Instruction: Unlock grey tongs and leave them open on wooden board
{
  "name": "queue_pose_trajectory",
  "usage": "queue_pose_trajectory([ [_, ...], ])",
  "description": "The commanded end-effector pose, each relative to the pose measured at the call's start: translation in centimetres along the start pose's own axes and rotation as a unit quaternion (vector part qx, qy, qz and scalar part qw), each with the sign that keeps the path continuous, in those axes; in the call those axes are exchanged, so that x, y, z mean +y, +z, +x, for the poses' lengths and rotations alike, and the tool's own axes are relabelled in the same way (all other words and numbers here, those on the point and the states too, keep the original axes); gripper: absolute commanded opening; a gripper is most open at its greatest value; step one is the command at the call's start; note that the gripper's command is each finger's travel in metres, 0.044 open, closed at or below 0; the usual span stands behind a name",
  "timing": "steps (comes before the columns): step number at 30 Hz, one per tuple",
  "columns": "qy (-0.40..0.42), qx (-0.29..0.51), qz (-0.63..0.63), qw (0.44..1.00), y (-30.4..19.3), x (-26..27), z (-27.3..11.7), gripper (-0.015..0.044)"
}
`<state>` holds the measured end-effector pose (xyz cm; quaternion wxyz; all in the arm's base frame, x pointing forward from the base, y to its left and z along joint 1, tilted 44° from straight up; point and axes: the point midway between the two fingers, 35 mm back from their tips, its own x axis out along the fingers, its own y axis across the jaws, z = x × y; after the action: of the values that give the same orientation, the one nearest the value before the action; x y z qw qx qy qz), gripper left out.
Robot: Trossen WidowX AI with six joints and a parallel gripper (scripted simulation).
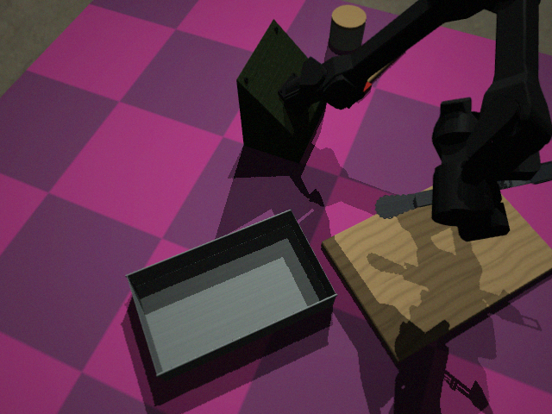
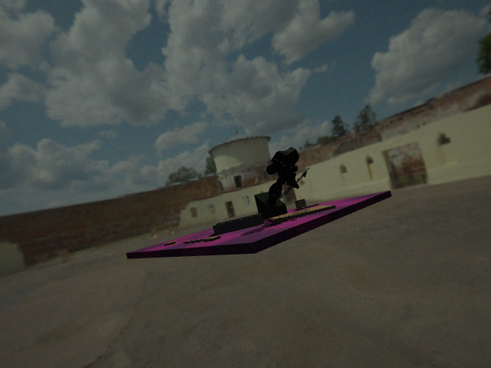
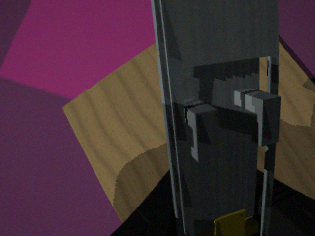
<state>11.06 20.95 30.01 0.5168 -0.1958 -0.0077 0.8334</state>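
The grey tongs [image 1: 394, 205] [image 2: 305, 172] [image 3: 223, 29] are held in the air above the wooden board [image 1: 512, 276] [image 2: 301, 214] [image 3: 108, 118]. They slope, with the scalloped tip end low at the left in the top view and the other end raised. My gripper [image 3: 207, 173] is shut on the tongs, its fingers across their width in the wrist view. A yellow part [image 3: 230, 224] shows low in that view. Whether the tongs are locked cannot be told. The roasting tin [image 1: 249, 348] [image 2: 238, 224] stands left of the board with nothing in it.
A dark green slanted block [image 1: 267, 66] [image 2: 261, 205] stands behind the tin, with part of the arm in front of it. A cylinder with a tan top [image 1: 348, 16] stands at the back. A small red thing [image 1: 366, 86] shows beside the arm.
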Motion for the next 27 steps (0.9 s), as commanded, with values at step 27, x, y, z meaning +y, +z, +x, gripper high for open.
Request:
queue_pose_trajectory([
  [27, -0.054, 0.256, 0.003, 0.965, 2.1, -1.7, 0.0, -0.0150],
])
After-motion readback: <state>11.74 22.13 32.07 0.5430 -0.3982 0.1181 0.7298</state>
